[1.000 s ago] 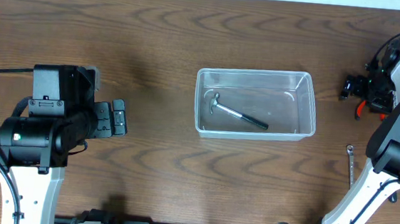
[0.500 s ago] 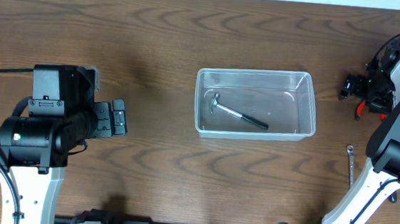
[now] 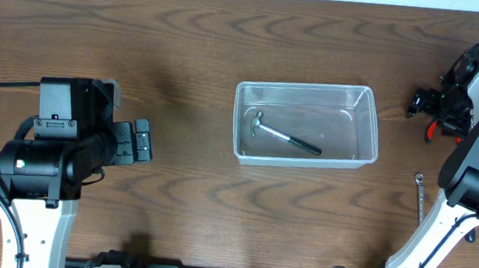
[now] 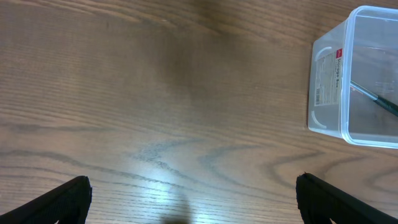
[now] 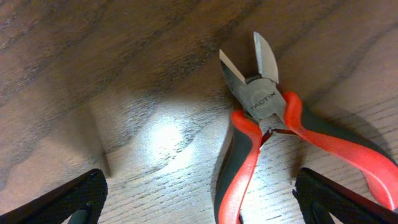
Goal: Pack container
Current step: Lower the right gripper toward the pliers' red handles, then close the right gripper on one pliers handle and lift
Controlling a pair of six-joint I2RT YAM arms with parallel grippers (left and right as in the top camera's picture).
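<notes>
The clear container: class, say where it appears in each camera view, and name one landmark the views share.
Overhead: container at centre.
Left wrist: container in the upper right corner, partly cut off.
Right wrist: not in it.
Shared landmark: the hammer inside it; its handle shows in left wrist.

We count one clear container (image 3: 305, 86) in the middle, one hammer (image 3: 286, 138) lying inside it, one pair of red-handled diagonal cutters (image 5: 261, 99) far right, and one small wrench (image 3: 420, 195) near right.
</notes>
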